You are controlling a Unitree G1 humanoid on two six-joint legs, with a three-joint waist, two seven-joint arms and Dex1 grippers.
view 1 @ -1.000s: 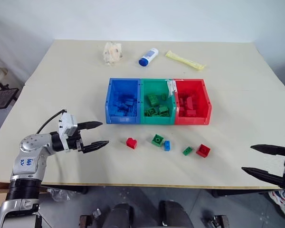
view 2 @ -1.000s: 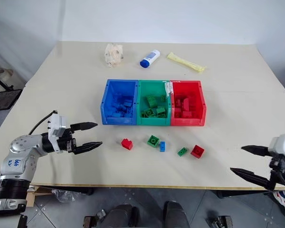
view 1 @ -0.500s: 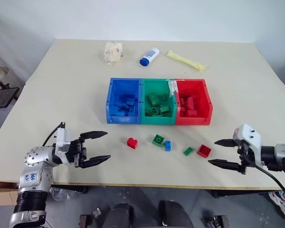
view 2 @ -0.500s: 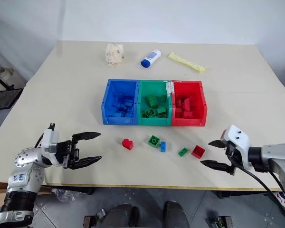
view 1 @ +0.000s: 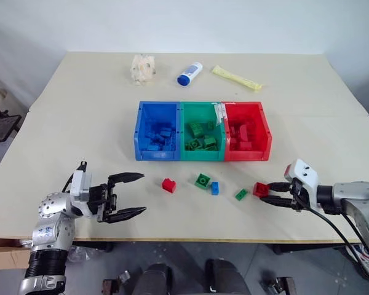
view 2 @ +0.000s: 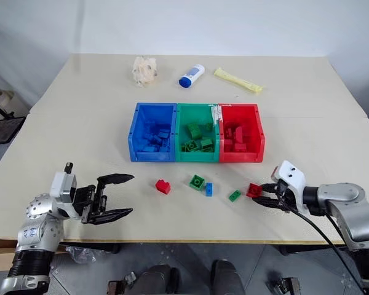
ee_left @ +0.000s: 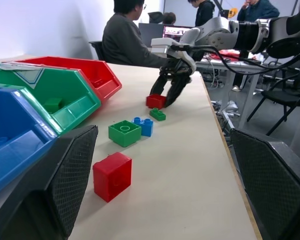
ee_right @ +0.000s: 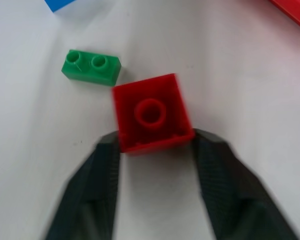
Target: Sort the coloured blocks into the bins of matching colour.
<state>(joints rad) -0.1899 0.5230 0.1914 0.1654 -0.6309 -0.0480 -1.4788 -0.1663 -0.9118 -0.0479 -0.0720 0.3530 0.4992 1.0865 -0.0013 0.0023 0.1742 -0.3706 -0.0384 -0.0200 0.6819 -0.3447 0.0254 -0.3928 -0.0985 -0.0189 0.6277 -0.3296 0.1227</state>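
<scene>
Three bins [view 1: 202, 132] in a row; five loose blocks on counter [view 1: 80, 123]: two red, two green, one blue. Right pincer [view 1: 265, 192] clamped on right red block [view 1: 260, 188]. Left pincer [view 1: 134, 195] spread wide, empty

You can see three open bins touching in a row on the table: a blue bin [view 1: 157, 131], a green bin [view 1: 202, 131] in the middle, and a red bin [view 1: 248, 131]. Each bin holds small blocks of its own colour. In front of the bins, five loose blocks lie on the table. One red block [view 1: 168, 185] sits alone, in front of the blue bin. A green block [view 1: 203, 180] lies just beside a small blue block [view 1: 214, 188]. A little flat green block [view 1: 241, 194] with two studs lies near a second red block [view 1: 260, 189], which sits upside down between two black fingertips.
</scene>
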